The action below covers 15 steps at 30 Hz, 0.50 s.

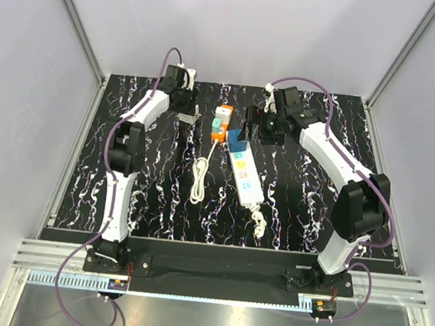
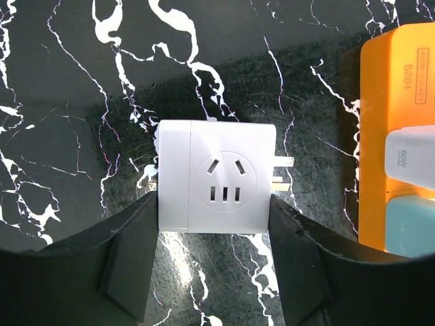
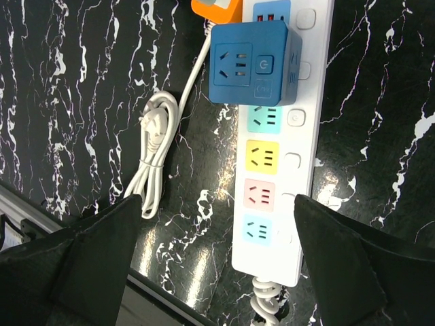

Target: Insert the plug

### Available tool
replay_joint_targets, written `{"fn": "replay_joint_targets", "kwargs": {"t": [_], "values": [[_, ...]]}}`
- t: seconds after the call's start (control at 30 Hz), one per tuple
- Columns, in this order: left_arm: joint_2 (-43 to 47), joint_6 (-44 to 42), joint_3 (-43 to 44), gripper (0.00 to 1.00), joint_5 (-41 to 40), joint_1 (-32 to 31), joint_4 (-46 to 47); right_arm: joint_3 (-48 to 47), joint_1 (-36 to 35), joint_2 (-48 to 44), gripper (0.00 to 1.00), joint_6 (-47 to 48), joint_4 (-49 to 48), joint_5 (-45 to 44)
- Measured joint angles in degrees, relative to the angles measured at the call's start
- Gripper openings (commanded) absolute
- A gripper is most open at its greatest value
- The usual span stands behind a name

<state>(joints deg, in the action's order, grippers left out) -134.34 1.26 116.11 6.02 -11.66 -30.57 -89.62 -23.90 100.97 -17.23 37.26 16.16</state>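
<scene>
The blue plug sits on the far end of the white power strip. In the right wrist view the blue plug stands over the strip and overhangs its left edge. My right gripper is wide open and empty, by the strip's far end; from above it is just right of the plug. My left gripper has a finger against each side of a white cube adapter that lies on the table with its prongs pointing right.
An orange power strip with small adapters in it lies left of the blue plug; its edge shows in the left wrist view. Its bundled white cable lies beside the white strip. The white strip's coiled cord trails toward the near edge.
</scene>
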Motion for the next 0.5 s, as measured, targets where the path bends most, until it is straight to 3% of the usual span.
{"fn": "replay_joint_targets", "kwargs": {"t": [0.07, 0.1, 0.23, 0.3, 0.5], "values": [[0.00, -0.04, 0.00, 0.44, 0.22, 0.00, -0.02, 0.39, 0.00, -0.33, 1.00, -0.15, 0.00, 0.00], [0.00, -0.07, 0.00, 0.29, 0.44, 0.00, -0.04, 0.61, 0.00, -0.59, 1.00, -0.26, 0.02, 0.00], [0.00, -0.13, 0.00, 0.06, 1.90, 0.09, -0.17, 1.09, 0.00, -1.79, 1.00, -0.63, -0.02, 0.02], [0.04, 0.13, -0.13, 0.00, 2.40, 0.09, -0.13, 1.33, 0.00, -2.49, 1.00, -0.90, -0.04, 0.04], [6.82, 2.12, -9.33, 0.00, 1.20, -0.87, 0.50, 4.17, 0.02, -4.46, 1.00, -5.38, -2.82, 1.03]]}}
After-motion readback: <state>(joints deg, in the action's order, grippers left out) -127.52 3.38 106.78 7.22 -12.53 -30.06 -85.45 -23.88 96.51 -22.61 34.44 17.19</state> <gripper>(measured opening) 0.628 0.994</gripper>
